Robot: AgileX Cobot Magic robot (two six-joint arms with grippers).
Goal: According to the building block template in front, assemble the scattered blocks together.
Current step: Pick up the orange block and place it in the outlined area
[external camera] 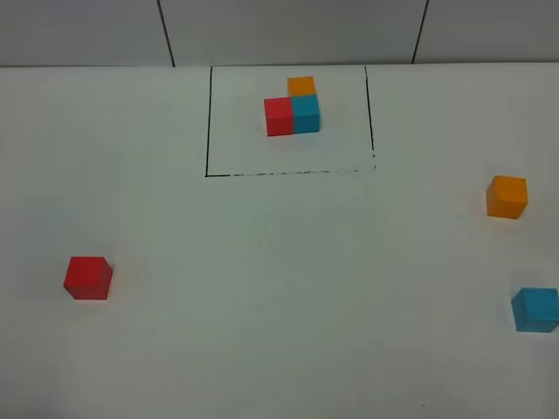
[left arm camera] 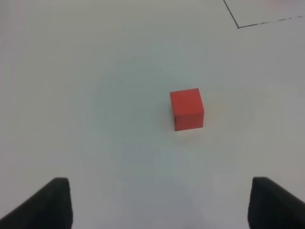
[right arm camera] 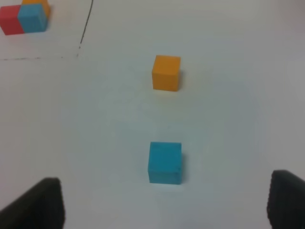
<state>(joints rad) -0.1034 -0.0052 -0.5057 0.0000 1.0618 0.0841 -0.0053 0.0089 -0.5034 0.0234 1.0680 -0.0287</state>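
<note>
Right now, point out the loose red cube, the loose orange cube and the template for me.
loose red cube (left arm camera: 186,101), left wrist view, top face.
loose orange cube (right arm camera: 167,65), right wrist view, top face.
template (external camera: 293,110), exterior high view, red-cyan seam.

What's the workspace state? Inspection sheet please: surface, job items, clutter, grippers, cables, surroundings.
Surface: white table with a black drawn frame at the far side.
Job's things: template inside the frame, red and blue cubes side by side, orange behind blue; red block alone on the left; orange block and blue block on the right, apart; nothing assembled.
Clutter: nothing seen.
Grippers: left gripper open, empty, facing the red block; right gripper open, empty, blue block nearest.
Cables: nothing seen.
Surroundings: grey panelled wall behind the table.
</note>
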